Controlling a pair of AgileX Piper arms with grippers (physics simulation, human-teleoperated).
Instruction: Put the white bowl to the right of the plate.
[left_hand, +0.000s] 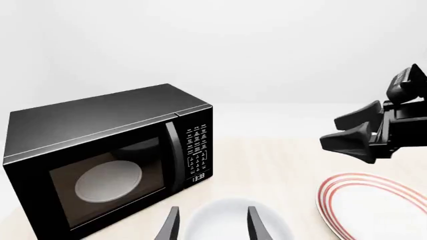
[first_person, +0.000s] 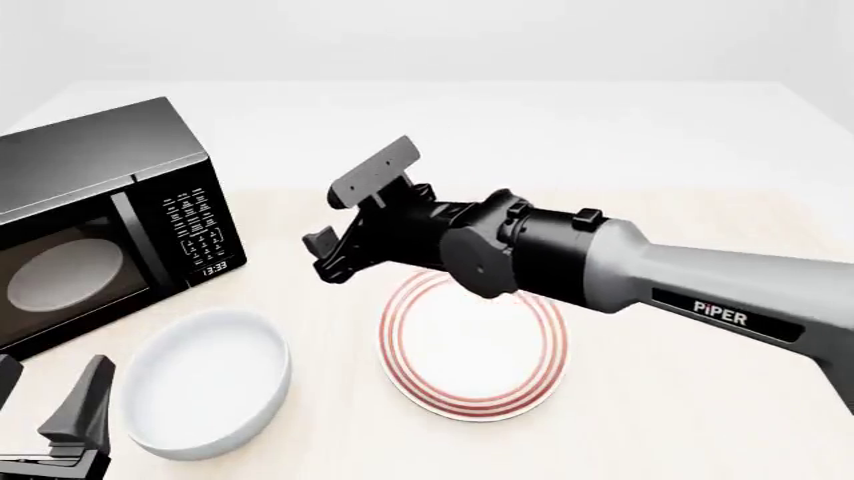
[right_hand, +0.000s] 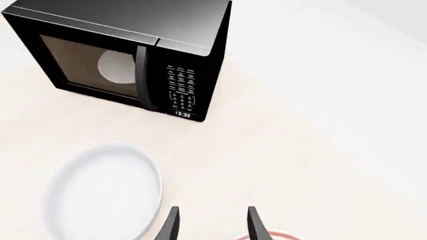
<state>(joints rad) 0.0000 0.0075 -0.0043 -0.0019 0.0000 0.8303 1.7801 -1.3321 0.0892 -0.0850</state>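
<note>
The white bowl (first_person: 207, 382) sits on the table left of the plate (first_person: 474, 345), a flat white plate with red rings. My left gripper (first_person: 47, 398) is low at the front left, just beside the bowl, and open. In the left wrist view its fingers (left_hand: 169, 226) frame the bowl's near rim (left_hand: 230, 216) without touching it. My right gripper (first_person: 323, 257) reaches across above the plate and hovers over the table right of the microwave. It is open and empty, and in the right wrist view (right_hand: 212, 225) the bowl (right_hand: 103, 195) lies off to one side.
A black microwave (first_person: 100, 225) stands at the back left with its door shut and a pale disc behind the window. The right arm's black body (first_person: 627, 270) spans the table above the plate. Light tabletop (first_person: 694, 400) lies right of the plate.
</note>
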